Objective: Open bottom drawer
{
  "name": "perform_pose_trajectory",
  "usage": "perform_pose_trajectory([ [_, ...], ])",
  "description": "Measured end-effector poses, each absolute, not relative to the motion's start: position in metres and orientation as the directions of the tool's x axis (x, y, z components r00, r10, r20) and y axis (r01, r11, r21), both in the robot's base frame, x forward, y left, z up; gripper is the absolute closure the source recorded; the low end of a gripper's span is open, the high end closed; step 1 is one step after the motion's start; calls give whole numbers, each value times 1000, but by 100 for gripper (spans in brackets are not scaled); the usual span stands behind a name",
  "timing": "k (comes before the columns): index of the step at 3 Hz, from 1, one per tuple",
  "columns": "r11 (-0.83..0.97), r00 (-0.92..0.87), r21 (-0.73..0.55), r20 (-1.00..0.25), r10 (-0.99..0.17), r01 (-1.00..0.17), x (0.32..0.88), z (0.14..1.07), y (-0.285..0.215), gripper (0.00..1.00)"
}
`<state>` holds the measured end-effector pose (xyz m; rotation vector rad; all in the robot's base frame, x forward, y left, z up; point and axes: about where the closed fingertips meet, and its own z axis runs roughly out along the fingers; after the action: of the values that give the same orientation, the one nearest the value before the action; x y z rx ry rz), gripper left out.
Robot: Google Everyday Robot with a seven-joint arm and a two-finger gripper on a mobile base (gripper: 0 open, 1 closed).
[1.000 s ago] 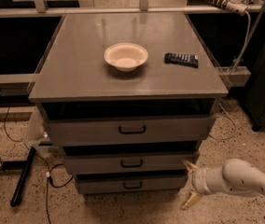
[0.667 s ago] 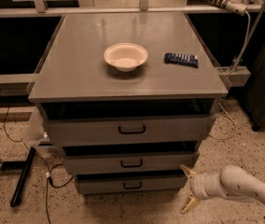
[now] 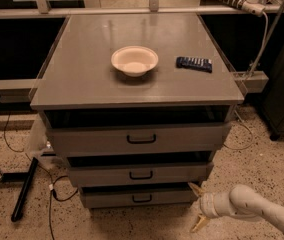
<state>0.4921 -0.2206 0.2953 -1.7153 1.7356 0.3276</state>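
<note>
Bottom drawer [image 3: 107, 199] approx. shut, handle [image 3: 142, 198] not gripped; gripper [image 3: 198, 207] spread wide, empty, low by drawer's R front corner: reach, grasp & pull all left to do.

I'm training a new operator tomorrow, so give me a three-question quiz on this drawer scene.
1. True or false: the gripper is clamped on the handle of the bottom drawer.
2. What lies on the cabinet top next to the white bowl? A) a dark blue flat packet B) a mug C) a sponge
3. Fill in: seen in the picture, the gripper is near the bottom drawer's ____ end.

Key: 1 false, the gripper is open and off to the side, and the handle is untouched. 2 A. 3 right.
</note>
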Motion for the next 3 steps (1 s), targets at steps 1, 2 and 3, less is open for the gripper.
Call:
perform_pose_trajectory([
  [1,81,95,-265,-591,-801,-961,487,295,-212,0],
  [2,71,82,-233,-589,-804,-970,489,274,-198,0],
  [3,78,60,-207,-584,-809,-975,499,252,-190,0],
])
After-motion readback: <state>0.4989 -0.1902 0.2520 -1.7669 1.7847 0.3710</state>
